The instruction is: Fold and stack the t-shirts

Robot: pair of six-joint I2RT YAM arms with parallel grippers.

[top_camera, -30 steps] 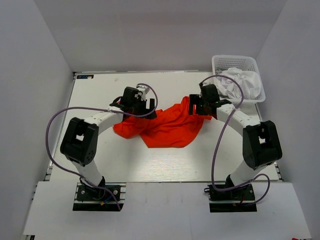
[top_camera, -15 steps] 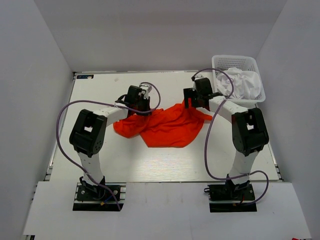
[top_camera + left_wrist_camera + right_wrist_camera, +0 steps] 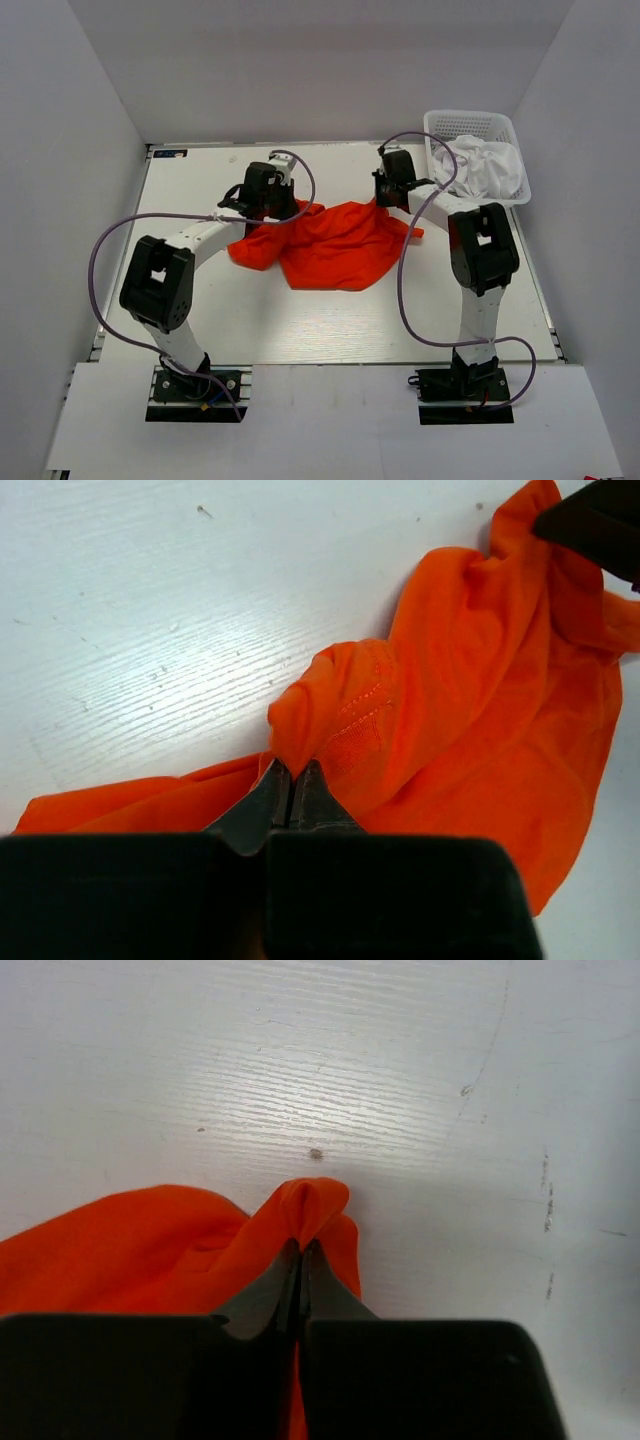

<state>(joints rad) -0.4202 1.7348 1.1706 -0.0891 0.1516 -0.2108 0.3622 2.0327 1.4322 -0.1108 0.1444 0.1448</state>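
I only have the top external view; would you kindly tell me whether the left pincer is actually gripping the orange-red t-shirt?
Observer: Yes; the left wrist view shows the left pincer shut on a raised fold of the orange-red t-shirt.
Operator: Thank you, and the other side?
Observer: The right wrist view shows the right pincer shut on a small peak at the cloth's edge, with bare table just beyond.

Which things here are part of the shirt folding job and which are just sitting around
Job:
- orange-red t-shirt, pinched by left gripper and right gripper
- white t-shirt, crumpled

Just there:
- white lattice basket holding the white one
- small dark mark, far-left corner
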